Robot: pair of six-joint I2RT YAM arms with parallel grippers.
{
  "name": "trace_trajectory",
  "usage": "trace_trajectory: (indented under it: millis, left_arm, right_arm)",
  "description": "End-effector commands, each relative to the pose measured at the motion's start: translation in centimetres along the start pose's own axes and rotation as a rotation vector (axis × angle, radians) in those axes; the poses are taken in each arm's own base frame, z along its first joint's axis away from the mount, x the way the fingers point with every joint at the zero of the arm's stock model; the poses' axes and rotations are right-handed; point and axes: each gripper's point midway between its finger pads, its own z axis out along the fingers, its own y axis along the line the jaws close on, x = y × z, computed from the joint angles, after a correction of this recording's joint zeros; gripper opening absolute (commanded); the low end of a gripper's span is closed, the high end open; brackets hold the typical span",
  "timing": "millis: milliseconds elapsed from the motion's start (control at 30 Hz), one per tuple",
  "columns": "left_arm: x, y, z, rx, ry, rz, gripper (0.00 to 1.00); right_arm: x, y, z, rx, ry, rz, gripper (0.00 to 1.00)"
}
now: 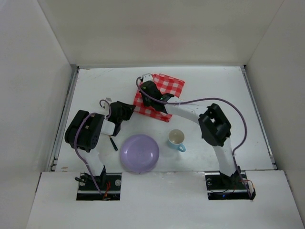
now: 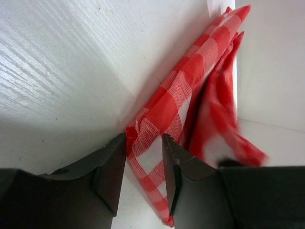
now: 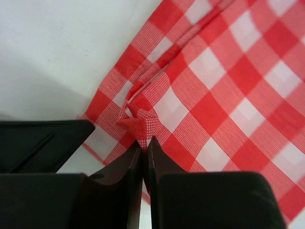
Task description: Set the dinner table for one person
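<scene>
A red-and-white checked cloth (image 1: 162, 93) lies crumpled at the back middle of the white dinner table (image 1: 214, 90). My right gripper (image 1: 147, 88) is over its left part and is shut on a raised pinch of the cloth (image 3: 143, 121); in the right wrist view the gripper (image 3: 145, 142) has its jaws pressed together. My left gripper (image 1: 131, 109) is at the cloth's near-left edge. In the left wrist view it (image 2: 143, 139) is open, with a folded edge of the cloth (image 2: 157, 143) lying between the fingers, not clamped.
A lilac plate (image 1: 139, 152) sits at the near middle. A white cup with a blue handle (image 1: 176, 139) stands to its right. A small black utensil (image 1: 113, 143) lies left of the plate. Grey rails (image 1: 64, 119) line the side edges, with white walls around.
</scene>
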Motion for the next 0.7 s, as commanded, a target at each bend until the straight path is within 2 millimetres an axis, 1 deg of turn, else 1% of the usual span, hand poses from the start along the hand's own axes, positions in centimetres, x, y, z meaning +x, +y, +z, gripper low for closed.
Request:
trace_trajectory:
  millis: [0, 33, 100, 133, 200, 267, 300, 400, 433, 467, 567, 600, 667]
  left_arm:
    - [0.2, 2.9, 0.4, -0.101, -0.016, 0.025, 0.32]
    - [0.0, 3.1, 0.4, -0.105, -0.027, 0.031, 0.29]
    - [0.1, 3.1, 0.6, -0.106, -0.024, 0.04, 0.25]
    - [0.3, 2.9, 0.7, -0.1, -0.017, 0.041, 0.24]
    - [1.1, 2.1, 0.9, -0.079, 0.008, 0.046, 0.18]
    - [1.3, 1.7, 0.8, -0.07, 0.005, 0.054, 0.11]
    - [1.1, 1.6, 0.7, -0.07, -0.005, 0.056, 0.08]
    - [-0.3, 1.6, -0.3, -0.071, -0.054, 0.043, 0.03]
    - [-1.2, 1.5, -0.8, -0.065, -0.081, 0.038, 0.03]
    - [-1.8, 1.2, -1.2, -0.059, -0.102, 0.037, 0.03]
    - [-3.5, 0.2, -3.0, -0.033, -0.164, 0.035, 0.02]
    - [-3.8, -0.1, -3.6, -0.024, -0.175, 0.037, 0.02]
    - [-4.5, -0.3, -4.9, -0.01, -0.204, 0.052, 0.02]
  right_arm:
    - [-10.1, -2.5, -6.7, -0.023, -0.297, 0.271, 0.13]
    - [-10.7, -3.7, -7.9, -0.028, -0.334, 0.333, 0.13]
    - [-11.1, -6.1, -10.2, -0.038, -0.404, 0.459, 0.13]
    - [-11.0, -7.1, -11.2, -0.044, -0.435, 0.513, 0.13]
    - [-10.2, -9.4, -12.5, -0.039, -0.483, 0.619, 0.13]
    - [-8.6, -11.8, -13.2, -0.031, -0.51, 0.741, 0.13]
    - [-7.5, -13.1, -13.5, -0.019, -0.515, 0.806, 0.13]
    - [-3.3, -16.3, -13.4, 0.03, -0.511, 0.967, 0.14]
    - [-1.9, -17.2, -13.2, 0.05, -0.502, 1.009, 0.14]
    - [-0.5, -17.8, -12.9, 0.068, -0.485, 1.049, 0.14]
    - [2.7, -18.7, -12.7, 0.101, -0.451, 1.123, 0.14]
    - [3.4, -18.9, -12.7, 0.114, -0.446, 1.128, 0.14]
    - [4.2, -19.4, -13.3, 0.146, -0.454, 1.126, 0.14]
